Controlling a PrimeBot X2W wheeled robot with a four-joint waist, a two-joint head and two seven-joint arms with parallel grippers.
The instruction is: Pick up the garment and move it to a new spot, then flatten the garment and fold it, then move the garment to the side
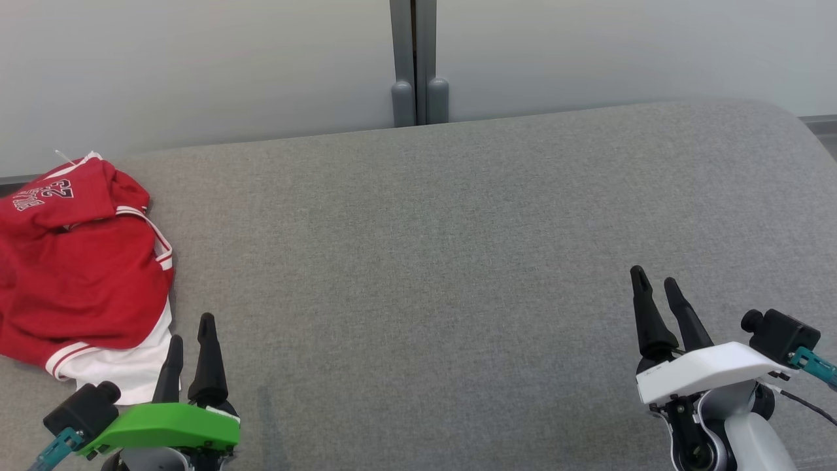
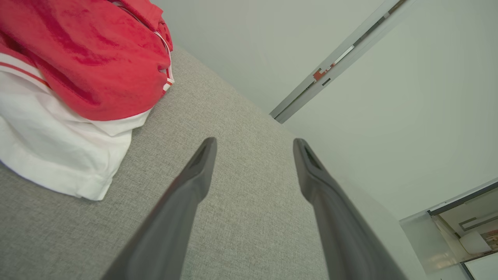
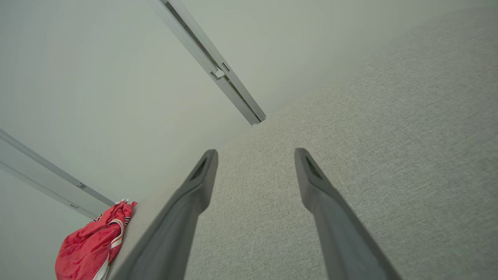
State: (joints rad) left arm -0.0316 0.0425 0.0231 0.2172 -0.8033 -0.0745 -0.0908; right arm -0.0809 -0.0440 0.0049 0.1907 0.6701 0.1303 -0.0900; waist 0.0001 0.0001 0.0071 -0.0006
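Overhead, a crumpled red garment with white trim lies bunched at the far left of the grey woven cushion, below a pale wall. The left gripper sits just beside its white hem and the right gripper is well apart. Both are spread wide, holding nothing. From the left wrist, shiny red cloth drapes over matte white, left of the tapered dark fingers. From the right wrist, the garment is a small heap at the cushion's far edge.
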